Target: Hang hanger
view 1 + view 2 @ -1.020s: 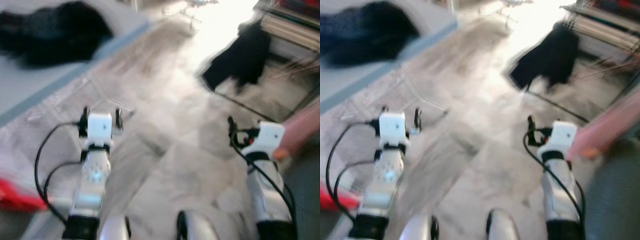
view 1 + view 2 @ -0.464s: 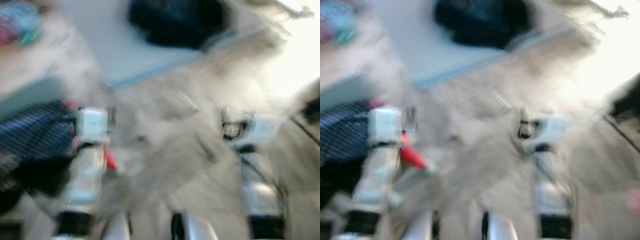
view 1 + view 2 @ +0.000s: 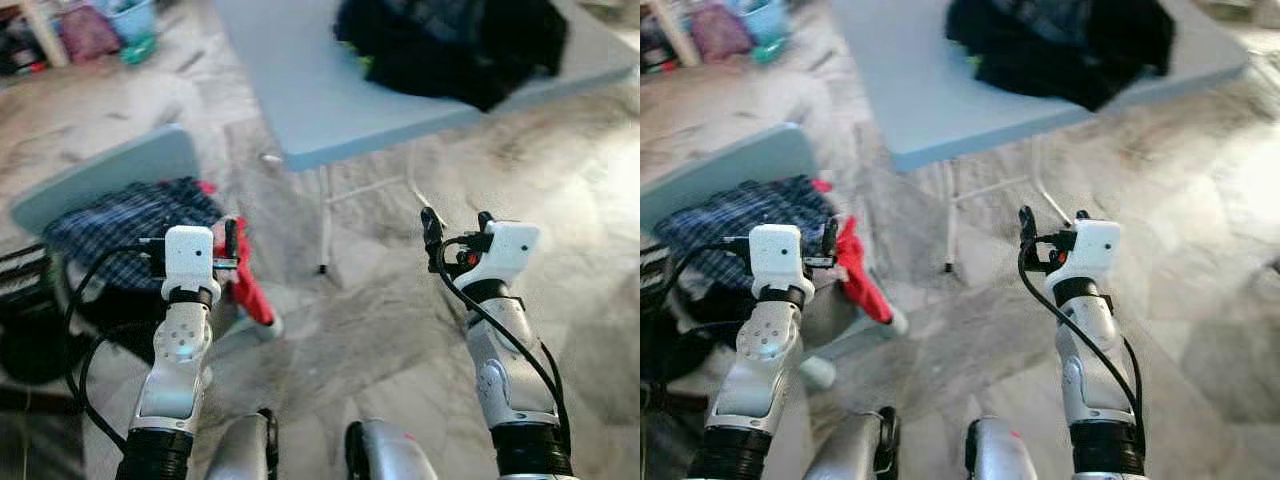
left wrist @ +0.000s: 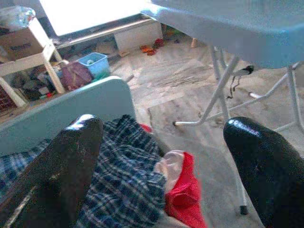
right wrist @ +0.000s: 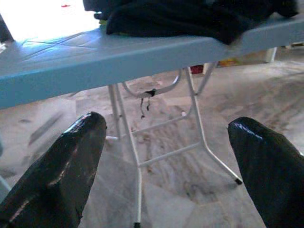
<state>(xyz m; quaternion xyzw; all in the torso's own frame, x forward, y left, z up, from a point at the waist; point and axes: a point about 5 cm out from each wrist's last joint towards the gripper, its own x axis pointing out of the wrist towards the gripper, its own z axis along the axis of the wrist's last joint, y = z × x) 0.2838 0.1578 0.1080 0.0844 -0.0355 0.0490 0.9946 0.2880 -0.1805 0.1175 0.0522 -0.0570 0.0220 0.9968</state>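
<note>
Left gripper (image 3: 192, 238): raised above the chair, fingers spread apart, nothing between them.
Right gripper (image 3: 455, 224): raised over bare floor in front of the table, fingers likewise apart and empty.
Hanger: none can be made out in any view; it may lie under clothing, but that cannot be told.
Table (image 3: 290, 90): light blue folding type, carrying a heap of dark clothes (image 3: 450, 40) at its near edge.
Chair (image 3: 100, 180): light blue, holding a plaid shirt (image 3: 130, 220) with a red garment (image 3: 245, 285) drooping off its edge.
Handling, judged: a hanger would be light and stiff, likely smooth and prone to swing or slip in the fingers.
Hold point, judged: the neck just below the hook, or the middle of the bar, leaving the hook free.
Risk, judged: clothing could snag it.
</note>
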